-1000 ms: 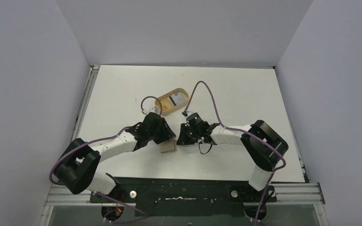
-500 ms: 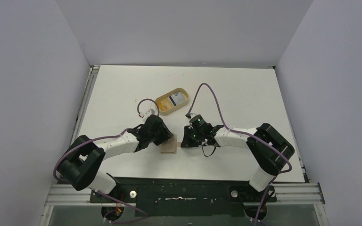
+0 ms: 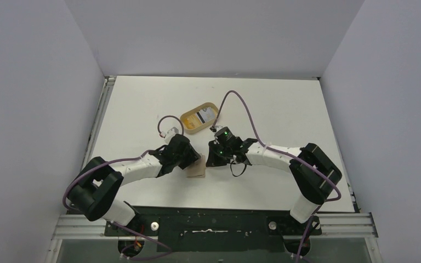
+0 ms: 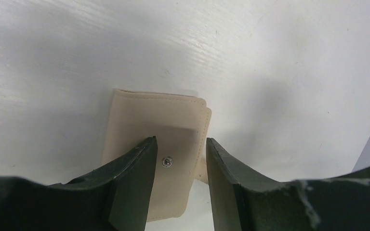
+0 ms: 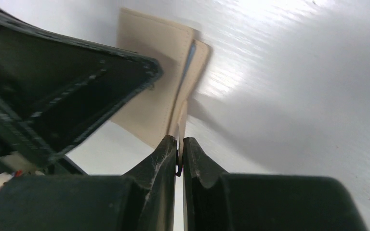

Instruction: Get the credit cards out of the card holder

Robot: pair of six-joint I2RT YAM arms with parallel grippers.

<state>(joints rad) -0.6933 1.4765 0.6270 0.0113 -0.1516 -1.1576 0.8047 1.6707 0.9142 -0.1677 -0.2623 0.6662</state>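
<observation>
On the table [image 3: 285, 109] both arms meet over the wallet [image 4: 149, 115], which lies flat and closed near the front edge, well apart from the tray [image 3: 188, 121] behind it. At least two cards already lie in that tray. We cannot tell whether others sit inside the wallet; the right wrist view shows only a sliver of blue at its open edge.

The left gripper [image 4: 178, 144] is spread, one finger on each side of the snap [image 4: 166, 162]. We cannot tell whether it touches the leather. The right gripper [image 5: 179, 144] is clenched on the tab [image 5: 181, 120] at the wallet's edge.

Our main worry is the whole wallet lifting or sliding. If the right arm pulls before the left finger weight pins the cover, the wallet will follow the tab. Another is the pinch itself: the tab is thin and soft, held only at the fingertips, so a sideways tug could let it slip out. Lastly, the two grippers sit very close, and a wide swing could knock them together.
</observation>
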